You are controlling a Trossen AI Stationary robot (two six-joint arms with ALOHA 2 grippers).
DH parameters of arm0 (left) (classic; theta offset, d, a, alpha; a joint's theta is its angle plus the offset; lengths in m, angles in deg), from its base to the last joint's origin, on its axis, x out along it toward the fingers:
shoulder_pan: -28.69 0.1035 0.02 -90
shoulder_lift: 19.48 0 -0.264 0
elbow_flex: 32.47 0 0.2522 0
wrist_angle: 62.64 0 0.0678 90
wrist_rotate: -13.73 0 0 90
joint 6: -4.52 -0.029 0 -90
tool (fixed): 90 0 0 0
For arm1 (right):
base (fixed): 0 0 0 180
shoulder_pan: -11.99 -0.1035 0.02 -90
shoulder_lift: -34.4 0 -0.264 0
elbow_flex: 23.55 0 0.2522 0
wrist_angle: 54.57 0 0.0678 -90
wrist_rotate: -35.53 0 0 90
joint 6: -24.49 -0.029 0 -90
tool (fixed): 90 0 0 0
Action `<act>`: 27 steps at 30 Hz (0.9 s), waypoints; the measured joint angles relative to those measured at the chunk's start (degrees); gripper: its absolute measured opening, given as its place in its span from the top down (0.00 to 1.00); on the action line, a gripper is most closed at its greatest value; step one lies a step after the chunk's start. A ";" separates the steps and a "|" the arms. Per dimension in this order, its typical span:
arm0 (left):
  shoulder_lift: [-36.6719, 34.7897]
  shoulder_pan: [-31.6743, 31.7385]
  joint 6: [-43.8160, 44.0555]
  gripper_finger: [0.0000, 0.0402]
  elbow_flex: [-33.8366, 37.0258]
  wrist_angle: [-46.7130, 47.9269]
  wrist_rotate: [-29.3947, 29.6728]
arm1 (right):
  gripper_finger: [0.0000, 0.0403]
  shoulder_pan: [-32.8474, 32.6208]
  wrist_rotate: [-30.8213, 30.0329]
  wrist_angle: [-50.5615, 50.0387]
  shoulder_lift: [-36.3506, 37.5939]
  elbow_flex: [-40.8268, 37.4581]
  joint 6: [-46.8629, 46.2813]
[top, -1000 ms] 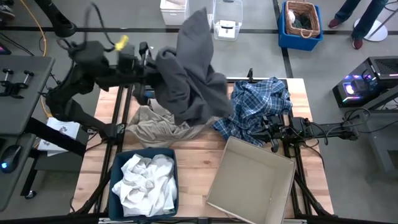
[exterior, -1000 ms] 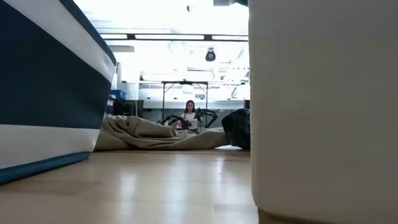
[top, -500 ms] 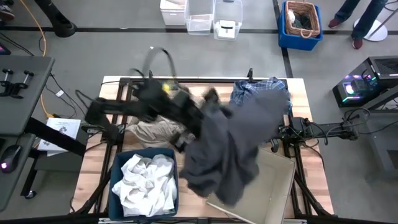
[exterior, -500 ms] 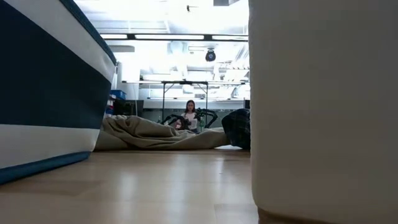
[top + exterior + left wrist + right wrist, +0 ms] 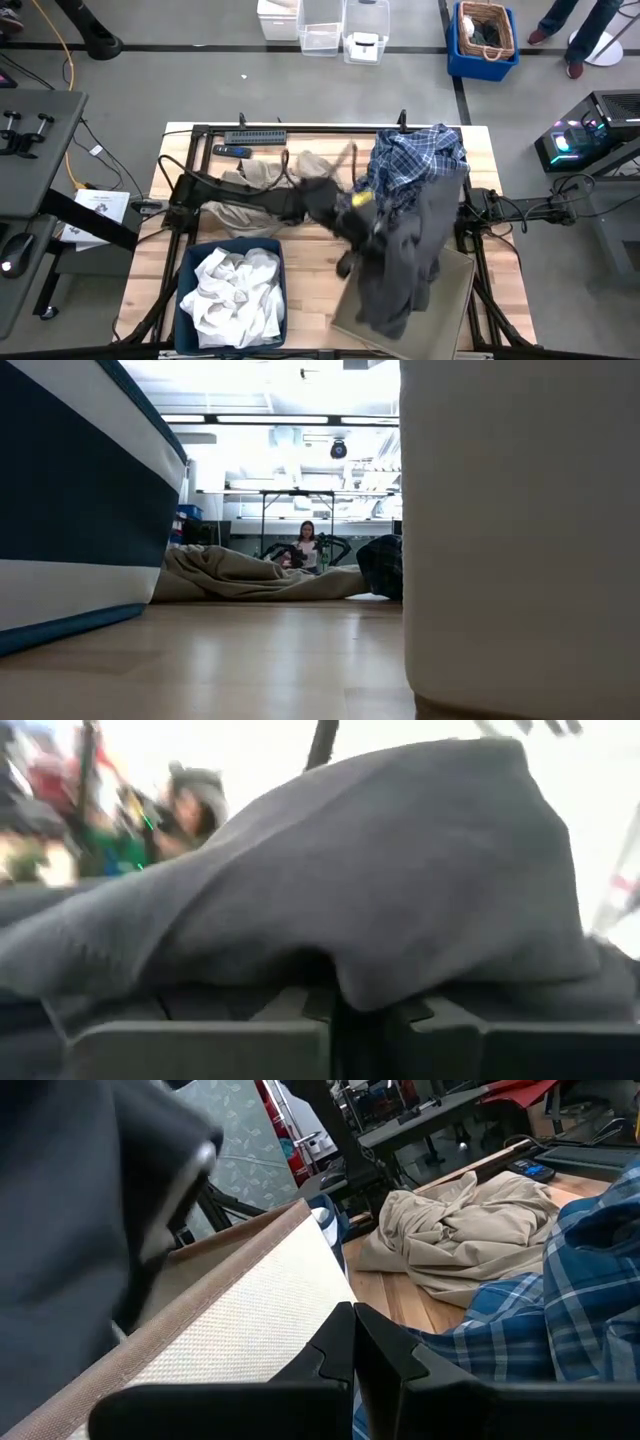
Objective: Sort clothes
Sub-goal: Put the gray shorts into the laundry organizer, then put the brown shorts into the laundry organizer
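Your left gripper (image 5: pixel 372 232) reaches across the worktop (image 5: pixel 310 245) from the left and pinches one dark grey garment (image 5: pixel 405 255). The garment hangs in a long drape; its long axis runs from the far side of the worktop toward the near edge, and its lower end lies over the cardboard box (image 5: pixel 455 285) at the near right. In the left wrist view the same grey cloth (image 5: pixel 330 890) is draped over the gripper, so you cannot see the fingers themselves.

Your right gripper (image 5: pixel 352 1355) waits at the right side of the worktop, fingers pressed together and holding nothing, just beside the box wall (image 5: pixel 240 1330).

Count of garments: one plaid shirt (image 5: pixel 412 165), bunched at the far right with the grey garment overlapping its near edge; one tan garment (image 5: pixel 250 190), heaped at the left centre under your left arm, also seen low on the worktop (image 5: pixel 250 575); one bundle of white cloth (image 5: pixel 237 290) inside the blue bin (image 5: pixel 190 265) at the near left. You cannot tell how many white pieces it holds.
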 joint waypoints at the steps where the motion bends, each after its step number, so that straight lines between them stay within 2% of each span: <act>1: -0.01 -0.51 0.76 0.93 0.00 2.10 -0.38 | 1.00 0.00 -0.01 0.00 0.00 0.00 0.00; 7: -0.33 -1.33 4.33 0.72 -0.11 10.22 -0.29 | 1.00 0.00 0.00 0.00 0.00 0.00 0.00; 14: -2.38 0.56 7.39 0.52 -0.11 12.18 -8.83 | 1.00 0.00 -0.01 0.00 0.00 0.00 0.00; 17: -5.85 2.95 6.59 0.49 -0.11 19.74 -11.32 | 1.00 0.00 -0.01 0.00 0.00 0.00 0.01; 20: -11.23 5.25 -0.80 0.49 -0.14 34.71 -10.92 | 1.00 -0.01 0.00 0.00 0.00 0.00 0.01; 22: -15.33 6.11 -9.13 0.49 0.22 47.79 -5.15 | 1.00 -0.01 -0.01 0.00 0.00 0.00 0.00; 24: -19.35 6.32 -16.51 0.49 2.46 59.97 7.91 | 1.00 -0.01 -0.01 -0.02 0.00 0.00 0.00; 27: -23.91 6.82 -18.52 0.49 9.50 70.07 28.24 | 1.00 -0.01 -0.01 0.00 0.00 0.00 0.00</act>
